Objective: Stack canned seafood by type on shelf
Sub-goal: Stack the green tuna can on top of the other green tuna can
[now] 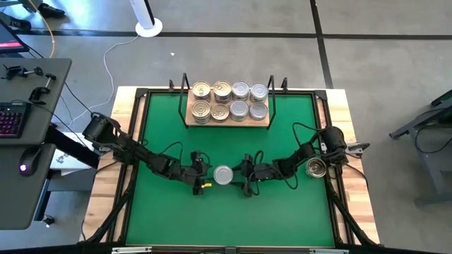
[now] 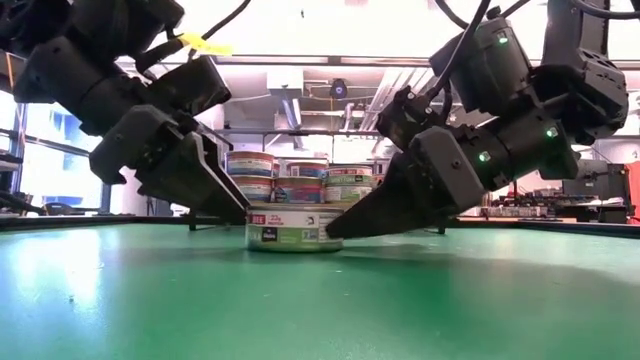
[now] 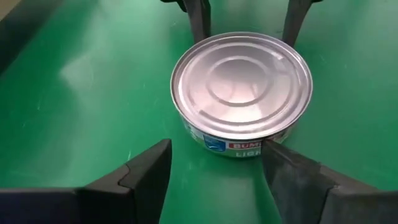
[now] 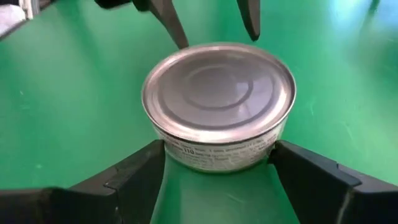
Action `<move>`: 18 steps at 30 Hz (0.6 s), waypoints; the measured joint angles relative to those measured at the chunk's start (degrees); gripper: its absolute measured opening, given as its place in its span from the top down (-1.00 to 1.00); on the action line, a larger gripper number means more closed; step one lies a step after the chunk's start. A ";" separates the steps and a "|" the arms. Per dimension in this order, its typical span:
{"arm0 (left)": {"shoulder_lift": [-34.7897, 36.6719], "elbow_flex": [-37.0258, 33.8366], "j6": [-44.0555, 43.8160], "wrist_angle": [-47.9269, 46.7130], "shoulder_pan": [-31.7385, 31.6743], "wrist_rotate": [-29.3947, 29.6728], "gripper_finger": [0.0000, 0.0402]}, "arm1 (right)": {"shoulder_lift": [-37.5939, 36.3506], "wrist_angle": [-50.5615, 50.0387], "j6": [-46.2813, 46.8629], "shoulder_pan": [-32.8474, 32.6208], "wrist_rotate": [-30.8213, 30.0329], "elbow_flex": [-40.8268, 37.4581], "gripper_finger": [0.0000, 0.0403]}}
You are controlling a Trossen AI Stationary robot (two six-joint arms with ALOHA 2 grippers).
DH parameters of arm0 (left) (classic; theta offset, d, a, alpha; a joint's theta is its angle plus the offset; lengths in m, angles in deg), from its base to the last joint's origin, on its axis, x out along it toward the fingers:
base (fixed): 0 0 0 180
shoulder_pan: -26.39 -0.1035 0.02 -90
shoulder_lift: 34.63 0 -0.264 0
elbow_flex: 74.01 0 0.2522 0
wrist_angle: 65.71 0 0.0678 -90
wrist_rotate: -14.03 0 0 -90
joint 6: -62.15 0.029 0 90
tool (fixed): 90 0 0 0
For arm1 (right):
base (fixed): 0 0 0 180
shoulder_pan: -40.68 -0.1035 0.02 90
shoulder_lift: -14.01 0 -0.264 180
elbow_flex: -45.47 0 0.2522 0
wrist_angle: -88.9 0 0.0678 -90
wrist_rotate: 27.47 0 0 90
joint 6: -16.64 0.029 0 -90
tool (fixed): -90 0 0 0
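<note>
Left wrist view: the left claw (image 3: 216, 147) is nearest the camera. Its two dark fingers (image 3: 144, 175) stand apart in front of one flat round can (image 3: 242, 87) with a plain silver lid. One tip is at the can's wall and the other is clear of it. The can stands upright on the green mat (image 3: 74, 93).

Right wrist view: the right claw (image 4: 217, 149) is spread, with a finger close on either side of the same can. It is not seen to be clamped.

High view: the can lies in the middle of the tabletop (image 1: 349, 116), a little toward the near edge, with one claw on each side of it. A loose can (image 1: 316, 167) sits near the right edge, beside the right arm. The shelf (image 1: 227, 123) stands at the middle of the far edge and carries eight stacks of cans in two rows of four. The four on the left have gold lids (image 1: 202, 89) and the four on the right have silver lids (image 1: 258, 92). The mat covers most of the pale wooden tabletop. A grey floor (image 1: 381, 63) surrounds it, and a desk (image 1: 28, 141) with a keyboard (image 1: 10, 120) stands to the left.

Low view: both claws slant down to the can from opposite sides. The shelf's cans behind it are stacked at least two high. Beyond them are bright ceiling lights and windows.
</note>
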 joint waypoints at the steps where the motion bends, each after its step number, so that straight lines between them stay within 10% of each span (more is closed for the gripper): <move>1: -0.02 -0.02 0.01 0.09 0.00 -0.13 -0.17 | 0.00 0.54 0.04 0.00 -0.02 -0.07 -0.44; 18: -0.73 -0.41 -0.07 2.53 -0.20 -2.88 0.10 | -0.04 -7.39 -0.24 0.07 0.87 6.03 -0.45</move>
